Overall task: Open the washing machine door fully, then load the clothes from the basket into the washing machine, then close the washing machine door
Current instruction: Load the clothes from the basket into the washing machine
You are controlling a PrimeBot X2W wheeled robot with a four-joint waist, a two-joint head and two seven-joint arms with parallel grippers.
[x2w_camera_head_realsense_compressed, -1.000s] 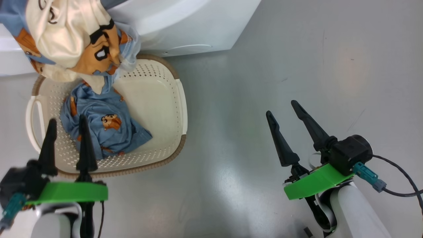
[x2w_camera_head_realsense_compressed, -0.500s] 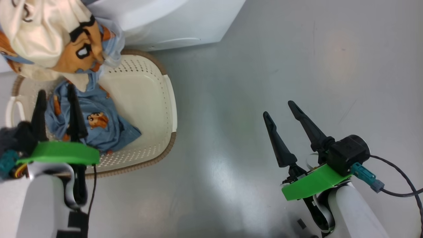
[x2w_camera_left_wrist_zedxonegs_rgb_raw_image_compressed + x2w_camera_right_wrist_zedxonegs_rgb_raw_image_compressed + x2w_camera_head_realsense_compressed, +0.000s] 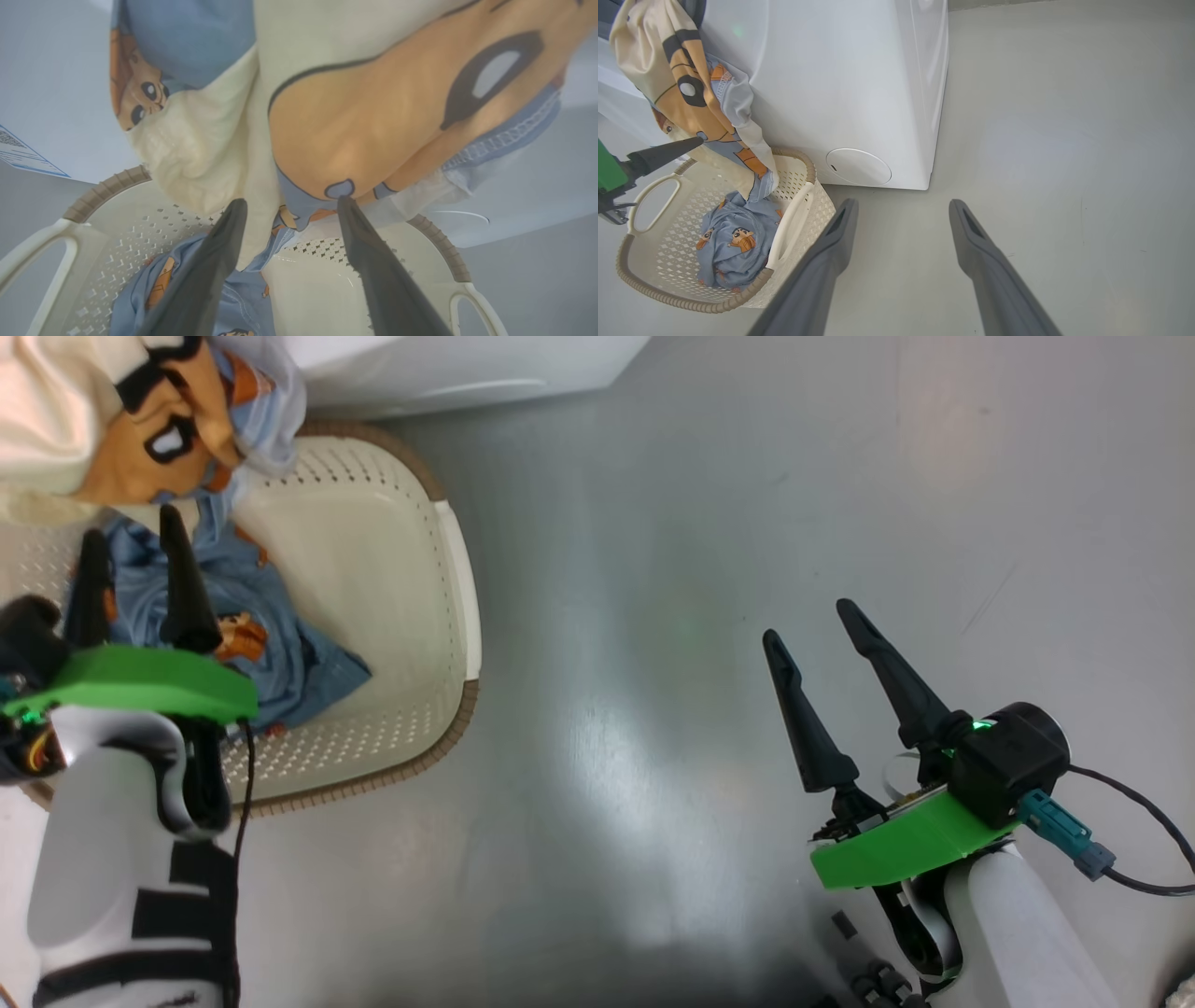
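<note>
Lying crumpled in the basket (image 3: 397, 569) are blue clothes (image 3: 280, 658).

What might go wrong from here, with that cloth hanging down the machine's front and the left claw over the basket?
1. The hanging cloth drapes down the washing machine, and its lower end reaches into the basket. It looks loose, so it may slide down into the basket.
2. The left gripper is open above the blue cloth. It may pinch just a fold, or catch the perforated basket and drag it along.
</note>
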